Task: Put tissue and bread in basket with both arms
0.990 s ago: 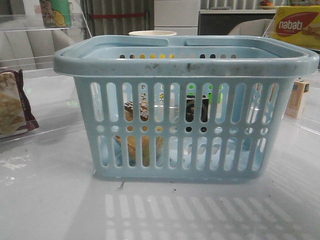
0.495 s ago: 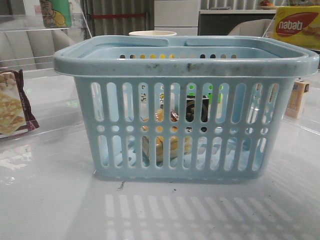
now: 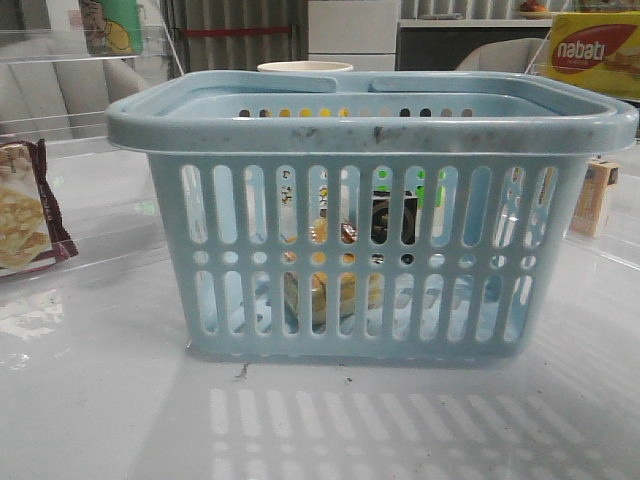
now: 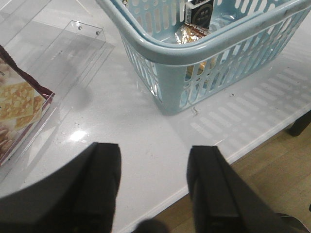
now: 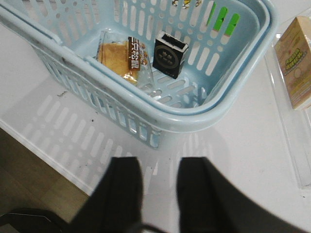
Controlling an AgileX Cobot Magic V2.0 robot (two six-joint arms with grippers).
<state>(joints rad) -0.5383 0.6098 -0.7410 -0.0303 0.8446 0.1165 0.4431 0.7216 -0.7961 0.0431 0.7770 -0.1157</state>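
Observation:
The light-blue basket (image 3: 370,130) stands in the middle of the table. The bread (image 5: 121,56), golden-brown in a clear wrapper, lies on its floor and shows through the slots in the front view (image 3: 330,295). A small black tissue pack (image 5: 170,54) lies beside the bread; it also shows in the left wrist view (image 4: 200,12). My left gripper (image 4: 154,150) is open and empty over the table outside the basket's corner (image 4: 160,51). My right gripper (image 5: 159,165) is open and empty outside the basket's rim (image 5: 194,119). Neither gripper shows in the front view.
A maroon-edged cracker packet (image 3: 25,205) lies in a clear tray at the left (image 4: 19,104). A small carton (image 5: 299,58) stands at the right (image 3: 597,195). A yellow-red box (image 3: 590,55) is at the back right. The table's front edge (image 4: 218,170) is below both grippers.
One second ago the bread showed at the basket's left inside; it has since shifted toward the middle and settled on the floor. Nothing has moved in the last half second.

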